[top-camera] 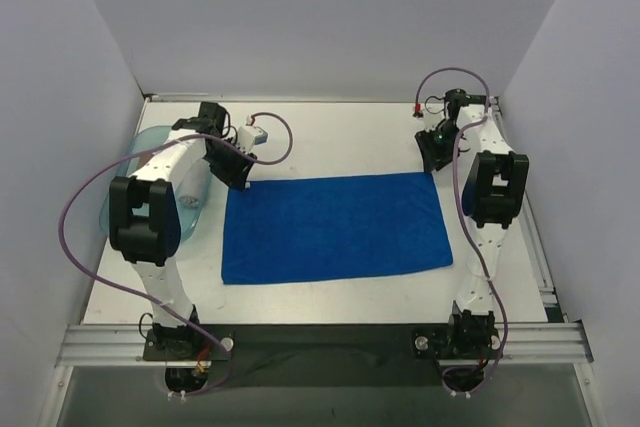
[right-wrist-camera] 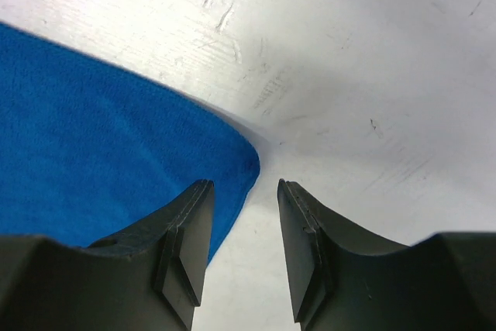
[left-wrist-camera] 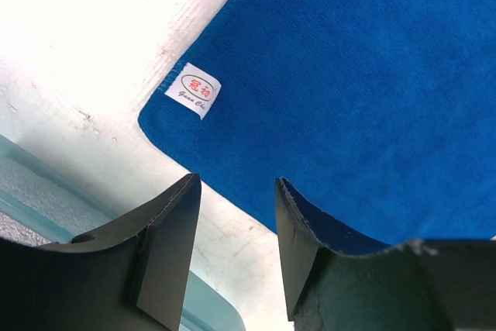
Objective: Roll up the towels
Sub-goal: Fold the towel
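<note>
A royal-blue towel (top-camera: 335, 227) lies flat and spread out on the white table. Its small white tag (left-wrist-camera: 193, 89) sits at its far left corner. My left gripper (top-camera: 238, 175) hovers at that far left corner, open and empty; in the left wrist view (left-wrist-camera: 236, 184) its jaws straddle the towel's edge (left-wrist-camera: 232, 191). My right gripper (top-camera: 436, 159) hovers at the towel's far right corner, open and empty; in the right wrist view (right-wrist-camera: 244, 185) the corner (right-wrist-camera: 246, 162) lies just ahead of the jaws. Tan and white towels are in the bin at the left.
A clear pale-blue plastic bin (top-camera: 170, 182) stands at the left, close beside the left arm; its rim shows in the left wrist view (left-wrist-camera: 46, 191). White walls enclose the table (top-camera: 340, 137) on three sides. A metal rail (top-camera: 330, 342) runs along the front edge.
</note>
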Robot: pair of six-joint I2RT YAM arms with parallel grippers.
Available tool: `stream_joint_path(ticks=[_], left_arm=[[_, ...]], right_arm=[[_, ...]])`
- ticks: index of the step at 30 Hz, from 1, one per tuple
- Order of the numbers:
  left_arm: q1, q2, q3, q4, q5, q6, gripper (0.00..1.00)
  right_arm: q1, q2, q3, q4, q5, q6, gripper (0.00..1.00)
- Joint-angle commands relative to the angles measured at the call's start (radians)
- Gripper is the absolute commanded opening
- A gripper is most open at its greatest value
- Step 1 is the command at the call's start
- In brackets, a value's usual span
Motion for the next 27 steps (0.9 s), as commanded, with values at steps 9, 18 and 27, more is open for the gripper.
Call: stream_joint_path(ticks=[9, 18, 27], left_arm=[[0.032, 0.093, 0.092, 0.023, 0.016, 0.017, 0.57], [0.035, 0.176, 0.155, 0.023, -0.009, 0.026, 0.56], [0.035, 0.259, 0.233, 0.023, -0.056, 0.037, 0.53]], right_arm=[[0.014, 0.086, 0.073, -0.020, 0.017, 0.012, 0.30], [0.014, 0.093, 0.065, -0.020, 0.023, 0.003, 0.00], [0.014, 0.081, 0.055, -0.020, 0.027, -0.009, 0.00]])
